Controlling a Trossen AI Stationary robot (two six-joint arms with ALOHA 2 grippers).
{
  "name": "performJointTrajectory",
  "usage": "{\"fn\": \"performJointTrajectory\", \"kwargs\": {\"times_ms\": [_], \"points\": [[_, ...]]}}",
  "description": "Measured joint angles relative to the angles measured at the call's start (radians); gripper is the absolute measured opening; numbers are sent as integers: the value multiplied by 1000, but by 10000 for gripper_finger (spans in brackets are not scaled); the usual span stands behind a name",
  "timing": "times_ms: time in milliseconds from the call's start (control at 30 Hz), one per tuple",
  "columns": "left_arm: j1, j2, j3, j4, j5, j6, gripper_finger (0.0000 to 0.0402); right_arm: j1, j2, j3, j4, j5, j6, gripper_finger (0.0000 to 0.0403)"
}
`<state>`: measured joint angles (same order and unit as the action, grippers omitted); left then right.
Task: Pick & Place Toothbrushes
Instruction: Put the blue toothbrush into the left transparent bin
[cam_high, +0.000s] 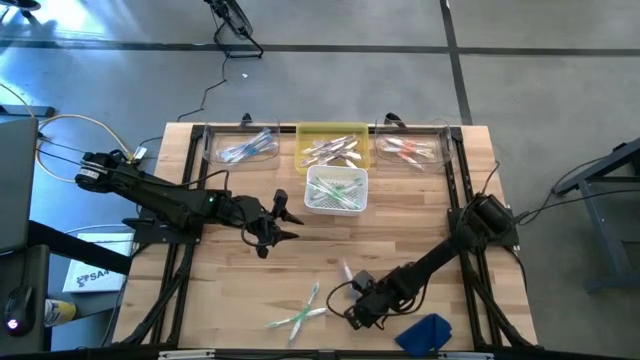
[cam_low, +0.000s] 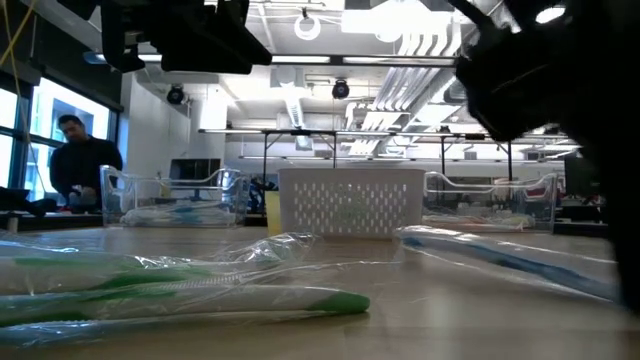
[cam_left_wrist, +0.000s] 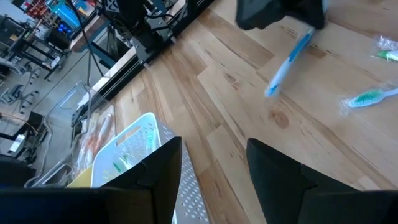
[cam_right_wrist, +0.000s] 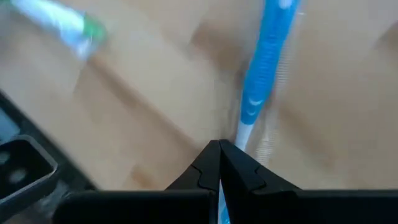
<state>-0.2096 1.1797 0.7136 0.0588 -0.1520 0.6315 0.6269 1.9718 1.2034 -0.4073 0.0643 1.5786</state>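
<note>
Bright overhead light; right wrist view blurred.

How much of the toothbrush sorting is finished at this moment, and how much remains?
Done: the four bins at the back already hold toothbrushes. In hand: the right tool is shut on a blue toothbrush. Left: green toothbrushes lie loose near the front edge. The left tool waits open beside the white basket.

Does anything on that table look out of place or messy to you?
A few green toothbrushes lie crossed and loose on the bare wood at the front, away from the containers at the back where the rest are sorted. A blue cloth lies crumpled at the front edge. The right gripper is shut on a blue toothbrush.
</note>
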Motion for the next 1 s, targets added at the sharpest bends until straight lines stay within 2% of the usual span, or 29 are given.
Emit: {"fn": "performJointTrajectory", "kwargs": {"times_ms": [233, 467, 700, 1000], "points": [[0, 0, 0, 2, -18, 0, 175, -39, -64, -4, -111, 127, -197, 3], [0, 0, 0, 1, -46, 17, 175, -47, -118, -3, -167, 147, -332, 3], [0, 0, 0, 3, -52, 25, 175, -42, -174, -3, -128, 192, -346, 3], [0, 0, 0, 4, -52, 26, 175, -17, -138, -2, 8, 135, -319, 3]]}}
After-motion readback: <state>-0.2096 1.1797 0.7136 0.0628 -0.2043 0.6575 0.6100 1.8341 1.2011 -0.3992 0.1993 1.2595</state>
